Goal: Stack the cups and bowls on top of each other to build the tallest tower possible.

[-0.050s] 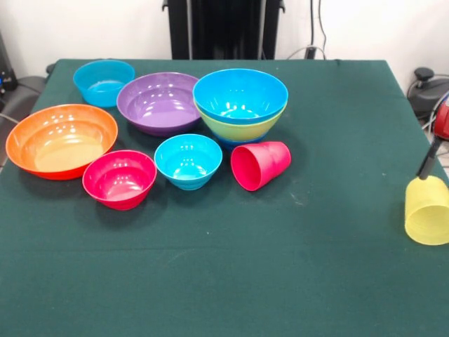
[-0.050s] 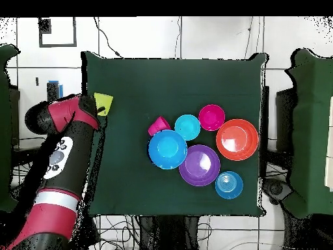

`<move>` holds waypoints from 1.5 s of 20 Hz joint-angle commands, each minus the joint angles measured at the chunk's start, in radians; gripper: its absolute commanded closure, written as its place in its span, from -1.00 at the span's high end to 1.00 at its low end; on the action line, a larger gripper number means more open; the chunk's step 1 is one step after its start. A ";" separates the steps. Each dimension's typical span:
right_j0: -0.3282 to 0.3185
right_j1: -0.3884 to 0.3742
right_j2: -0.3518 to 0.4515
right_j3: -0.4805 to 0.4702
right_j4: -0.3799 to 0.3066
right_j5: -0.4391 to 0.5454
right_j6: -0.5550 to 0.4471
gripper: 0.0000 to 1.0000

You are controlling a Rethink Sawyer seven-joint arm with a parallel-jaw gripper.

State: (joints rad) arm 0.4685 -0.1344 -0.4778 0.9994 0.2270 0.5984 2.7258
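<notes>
1. A dark green surface (image 1: 231,281) holds a cluster of plastic bowls and one cup.
2. The tower (image 1: 240,105) is a bright blue bowl nested in a lime green bowl, with a sliver of darker blue beneath.
3. Just beside it stands a purple bowl (image 1: 158,102); behind that, a small cyan bowl (image 1: 103,81).
4. A wide orange bowl (image 1: 61,140) touches a pink-red bowl (image 1: 119,178); a cyan bowl (image 1: 188,160) stands next to that.
5. A red-pink cup (image 1: 260,165) lies on its side, near the tower.
6. Well apart, at the surface's edge, the yellow cup (image 1: 427,209) lies on its side. The claw's tips are hidden by the cup, so its state cannot be told.
</notes>
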 commanded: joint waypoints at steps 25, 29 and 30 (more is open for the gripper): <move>-0.031 -0.097 0.021 0.102 -0.102 0.118 -0.086 1.00; -0.051 -0.103 0.032 0.121 -0.111 0.094 -0.101 1.00; -0.051 -0.105 0.031 0.126 -0.115 0.091 -0.103 1.00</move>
State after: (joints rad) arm 0.4612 -0.2497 -0.5210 1.0260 0.2172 0.6532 2.7258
